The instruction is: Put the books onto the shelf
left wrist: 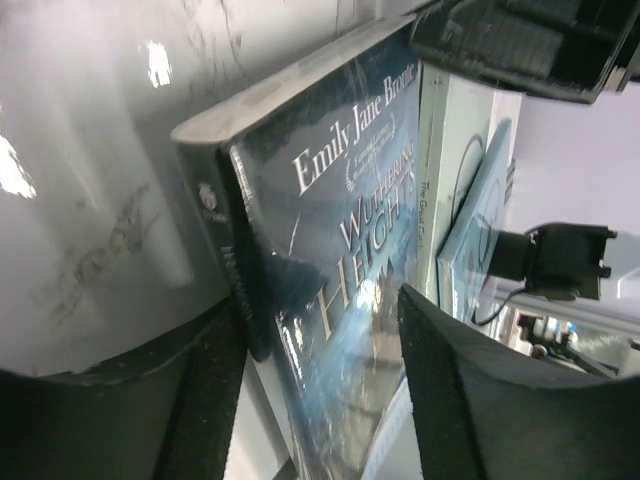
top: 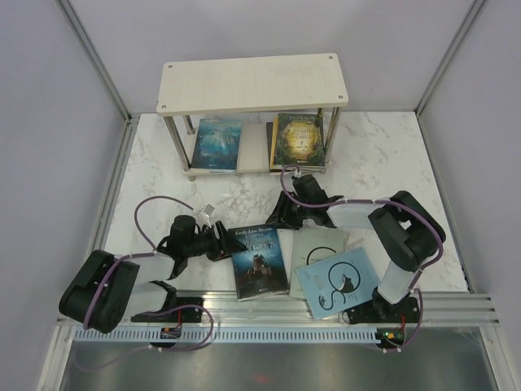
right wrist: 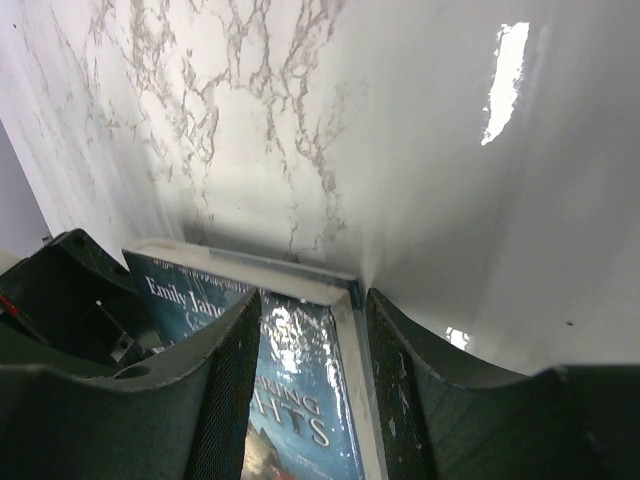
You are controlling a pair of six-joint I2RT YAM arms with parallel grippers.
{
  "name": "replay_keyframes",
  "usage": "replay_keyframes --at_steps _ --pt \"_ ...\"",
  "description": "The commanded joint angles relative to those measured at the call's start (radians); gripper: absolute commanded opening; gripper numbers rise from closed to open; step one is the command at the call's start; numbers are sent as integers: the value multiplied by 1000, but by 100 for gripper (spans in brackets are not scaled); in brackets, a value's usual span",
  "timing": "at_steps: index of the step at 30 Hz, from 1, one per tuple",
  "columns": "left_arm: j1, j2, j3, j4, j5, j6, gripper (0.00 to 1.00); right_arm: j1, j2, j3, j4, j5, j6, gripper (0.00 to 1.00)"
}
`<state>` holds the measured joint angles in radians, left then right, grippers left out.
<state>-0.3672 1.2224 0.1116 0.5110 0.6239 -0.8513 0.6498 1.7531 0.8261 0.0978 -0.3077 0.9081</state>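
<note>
Books (top: 298, 140), two of them, rest on the shelf's (top: 252, 81) lower board at the far side, seen only overhead; a dark blue book (top: 259, 261) lies on the table (top: 383, 163) near the arms. Wrist views alone show the jaws: left gripper (left wrist: 320, 305) parted around its spine, right gripper (right wrist: 312, 305) parted astride its far corner, neither clenched.

"Wuthering Heights" on dark blue book (left wrist: 345, 215)

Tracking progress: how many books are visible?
5: teal book and dark green book on the lower shelf board; dark blue book, grey book, pale blue cat book on the table. Others may be stacked under the green.
</note>
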Motion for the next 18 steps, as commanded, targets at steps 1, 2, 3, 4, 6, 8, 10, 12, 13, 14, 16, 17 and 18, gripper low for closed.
replay_keyframes --at_steps 1,2,3,4,6,8,10,12,13,14,16,17,18 --pt "-13 46 -30 33 88 -8 60 -13 -18 -39 -63 41 -44 52" --pt "-13 48 -27 41 85 -20 57 -12 -20 -51 -58 36 -40 52" --pt "-13 48 -24 52 80 -28 57 -15 -20 -59 -53 35 -35 52" --pt "-13 48 -23 78 74 -37 56 -15 -24 -67 -50 33 -32 52" --pt "-15 51 -20 119 66 -72 53 -13 -29 -85 -35 30 -28 52" --pt "-25 74 -15 202 57 -101 52 -13 -30 -96 -24 25 -23 52" --pt "-50 101 2 247 63 -129 52 -13 -29 -97 -20 16 -18 51" --pt "-90 155 22 320 63 -158 52 -13 -29 -99 -13 12 -17 51" --pt "-105 178 28 337 53 -166 51 -13 -29 -99 -13 12 -15 51" --pt "-119 198 40 351 48 -182 48 -13 -30 -99 -13 10 -17 51" --pt "-166 264 37 440 27 -210 38 -13 -35 -101 -13 9 -18 51" --pt "-180 284 31 480 20 -241 19 -13 -37 -102 -15 9 -20 51" --pt "-200 322 27 539 14 -256 5 -13 -40 -104 -17 10 -21 51"
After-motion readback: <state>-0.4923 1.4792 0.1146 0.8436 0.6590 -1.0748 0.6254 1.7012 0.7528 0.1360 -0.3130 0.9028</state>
